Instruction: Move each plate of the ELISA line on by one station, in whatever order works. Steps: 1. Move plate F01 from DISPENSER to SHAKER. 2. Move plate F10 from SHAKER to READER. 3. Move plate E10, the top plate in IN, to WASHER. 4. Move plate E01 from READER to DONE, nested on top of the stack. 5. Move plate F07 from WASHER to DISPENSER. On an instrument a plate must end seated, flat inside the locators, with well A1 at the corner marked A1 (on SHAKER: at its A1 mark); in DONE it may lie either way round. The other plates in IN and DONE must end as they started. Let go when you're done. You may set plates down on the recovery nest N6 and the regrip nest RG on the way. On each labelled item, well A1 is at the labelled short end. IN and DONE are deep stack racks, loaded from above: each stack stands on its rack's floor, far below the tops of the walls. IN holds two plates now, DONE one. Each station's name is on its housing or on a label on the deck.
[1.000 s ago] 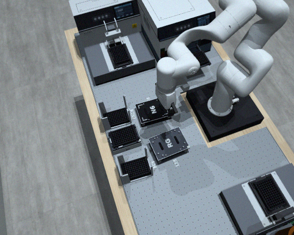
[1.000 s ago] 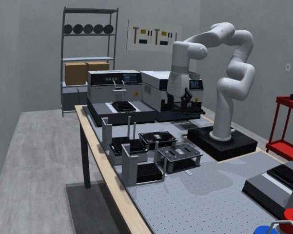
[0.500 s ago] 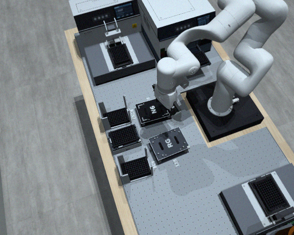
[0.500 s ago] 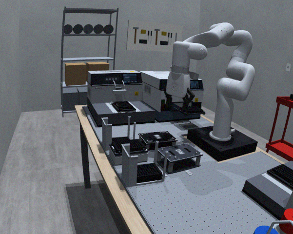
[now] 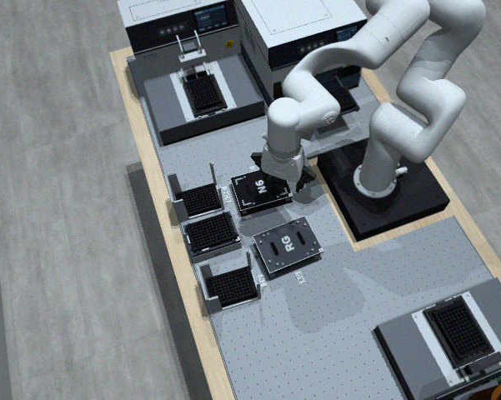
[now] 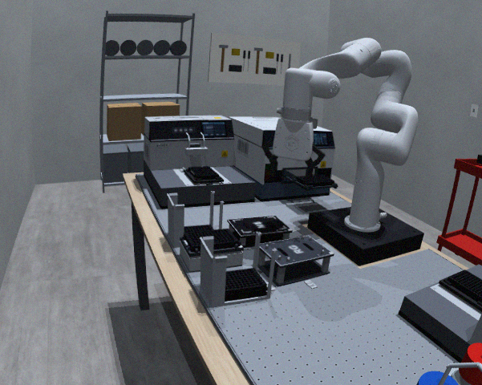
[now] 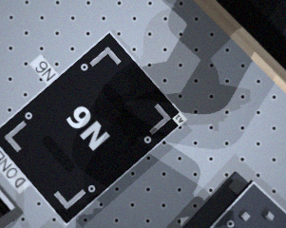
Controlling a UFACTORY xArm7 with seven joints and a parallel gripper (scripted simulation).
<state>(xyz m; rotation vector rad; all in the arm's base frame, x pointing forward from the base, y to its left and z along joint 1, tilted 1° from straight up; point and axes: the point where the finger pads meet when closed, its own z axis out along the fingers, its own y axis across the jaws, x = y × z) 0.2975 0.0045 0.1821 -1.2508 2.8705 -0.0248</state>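
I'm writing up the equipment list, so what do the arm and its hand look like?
The smooth white rounded-segment arm has bulky curved links and a round flange foot on a black square base block. Its hand is a white tapered housing with a faint embossed round logo and dark linkage fingers. No loose cables show.

We count six black well plates (image 5: 205, 92): one on each of the two far instruments, one on the near-right instrument (image 5: 459, 331), and three in a column along the left edge of the table (image 5: 168, 241). Two flat nests lie mid-table, N6 (image 5: 261, 189) and RG (image 5: 287, 245). Two stack racks (image 6: 175, 215) with tall walls stand in that left column. There is one arm with one pincer (image 5: 283, 178). Beyond the table we count one shelf unit (image 6: 103, 103), two brown boxes (image 6: 123, 119), five dark discs (image 6: 144, 47), and one red cart (image 6: 454, 199).
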